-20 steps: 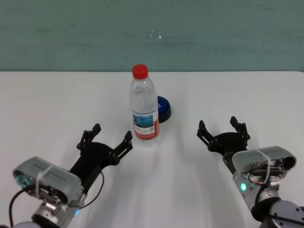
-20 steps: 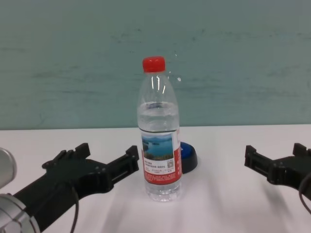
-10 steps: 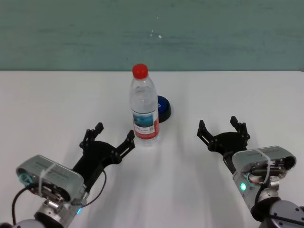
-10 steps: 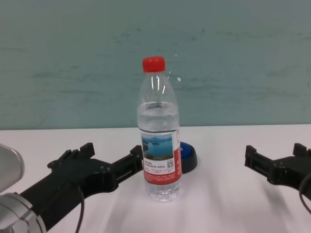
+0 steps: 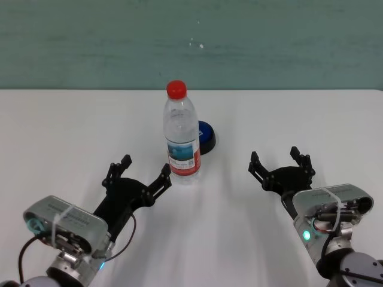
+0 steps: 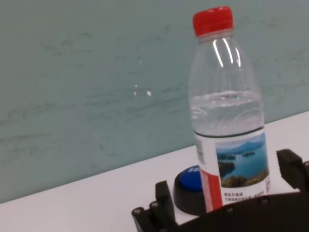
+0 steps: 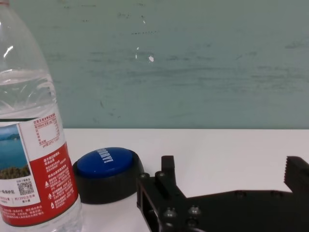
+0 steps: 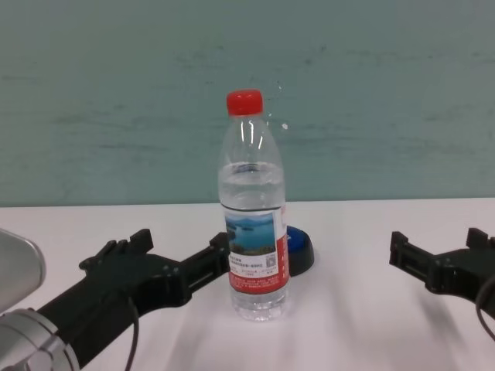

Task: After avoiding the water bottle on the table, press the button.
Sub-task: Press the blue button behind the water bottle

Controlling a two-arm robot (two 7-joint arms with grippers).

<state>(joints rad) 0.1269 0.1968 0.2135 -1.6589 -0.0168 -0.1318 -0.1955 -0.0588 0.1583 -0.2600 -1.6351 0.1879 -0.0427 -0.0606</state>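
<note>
Overhead, I log a tall clear plastic water bottle (image 5: 181,133) with red cap, upright mid-worktop (image 5: 60,131); the low blue dome button (image 5: 206,137) sits just behind it, toward my right. Left pincer (image 5: 136,174) spread wide, one tip near the bottle's base; right pincer (image 5: 280,163) spread, parked well apart.

Left wrist: bottle mostly full, likely tippy and slick.

Right wrist: button (image 7: 107,172) unobstructed from this side; press its top.

Chest: open room right of bottle.

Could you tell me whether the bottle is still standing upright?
Upright: the bottle stands on its base on the table, red cap on top, with the open left hand close beside it.
</note>
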